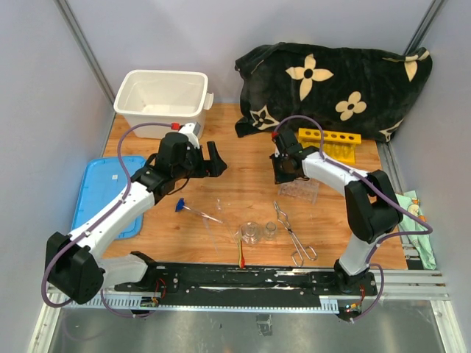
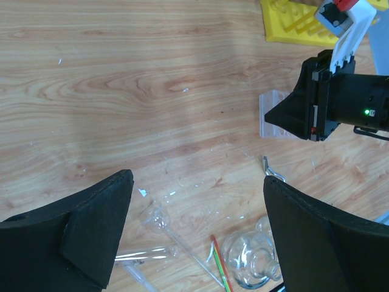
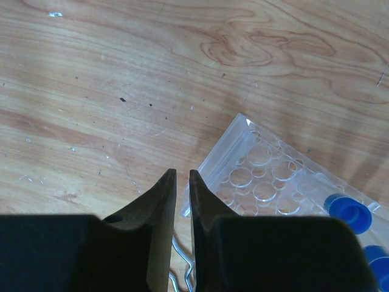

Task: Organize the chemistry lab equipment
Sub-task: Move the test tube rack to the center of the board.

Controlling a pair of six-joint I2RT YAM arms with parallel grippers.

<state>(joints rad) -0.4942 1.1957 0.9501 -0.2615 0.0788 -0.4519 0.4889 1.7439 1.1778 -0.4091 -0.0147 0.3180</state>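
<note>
From above, I see my left fingers [image 1: 207,166] spread wide over the bench's [image 1: 243,147] middle left, with nothing between them. My right fingers [image 1: 282,175] are nearly together at the far-left corner of the clear rack [image 1: 303,193], which lies right of centre. The yellow rack [image 1: 329,143] stands toward the far edge, just before the cloth [image 1: 331,81]. Two beakers [image 1: 252,234], the tongs [image 1: 294,237] and the stick [image 1: 241,254] lie by the near edge, and a blue-capped tube [image 1: 193,211] lies left of them. The tub [image 1: 160,99] sits at the far left corner, a blue tray [image 1: 110,191] along the left edge

On my left wrist view the fingers stand far apart over bare wood. A beaker, the stick and clear tubes lie near them, and the right fingers point at the clear rack's corner

On my right wrist view the fingers are nearly shut at the clear rack's edge, and I cannot tell if their tips touch it. Two blue caps [image 3: 349,211] show at its right end, and the tongs' wire runs beneath the fingers
</note>
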